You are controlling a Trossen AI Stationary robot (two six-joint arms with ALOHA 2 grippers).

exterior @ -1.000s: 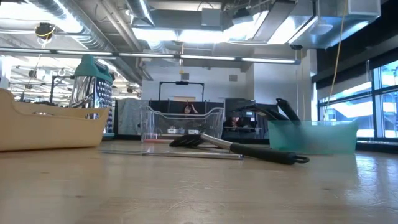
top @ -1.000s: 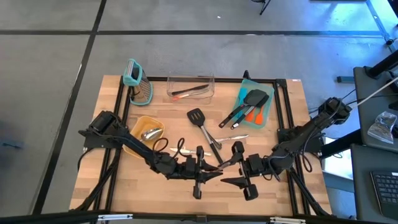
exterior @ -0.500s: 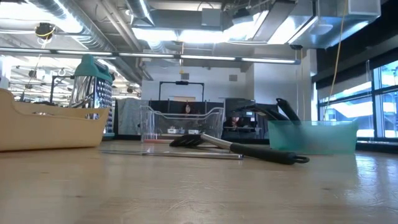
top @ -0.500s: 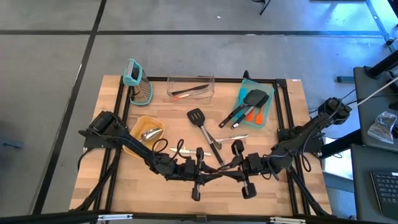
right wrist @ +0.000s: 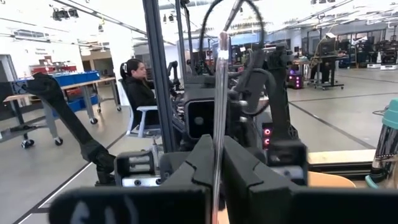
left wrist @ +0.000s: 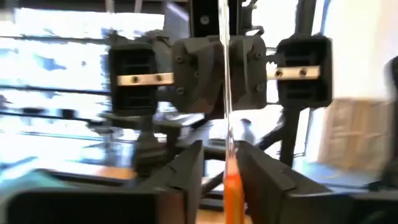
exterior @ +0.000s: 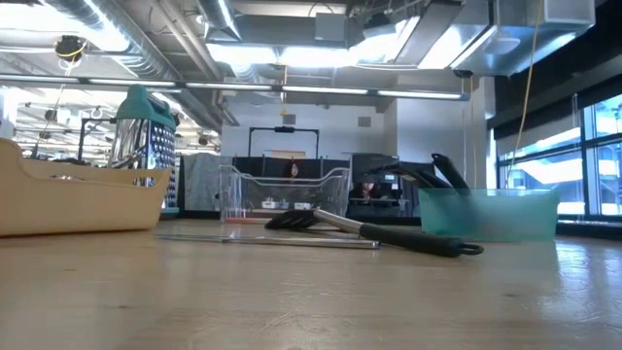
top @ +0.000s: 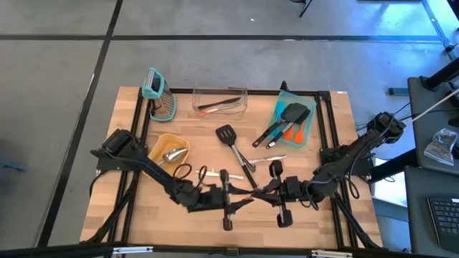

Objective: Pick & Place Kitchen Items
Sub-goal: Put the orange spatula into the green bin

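A: Two tools on one item now. The right tool (top: 264,192) was spread a second back; now it is clenched on the shaft of the thin orange-handled utensil (left wrist: 227,118), above the front middle of the wooden surface (top: 193,136).

B: And the left tool (top: 244,195)?

A: It has started to let go. In the left wrist view its fingers look parted off the orange handle. I read this as a hand-over, left to right, nearly done.

B: Meaning for the task?

A: My guess is the right arm carries it to a bin next.

B: Surface?

A: A black slotted turner (top: 228,135) lies loose mid-surface. There is a tan bin (top: 156,143) with a silver scoop (top: 172,153), a clear container (top: 219,90), a teal tray (top: 307,129) and a grater (top: 159,97).

B: Room?

A: Open workshop with bright ceiling lights. A person (right wrist: 138,87) is seated beyond the arms.
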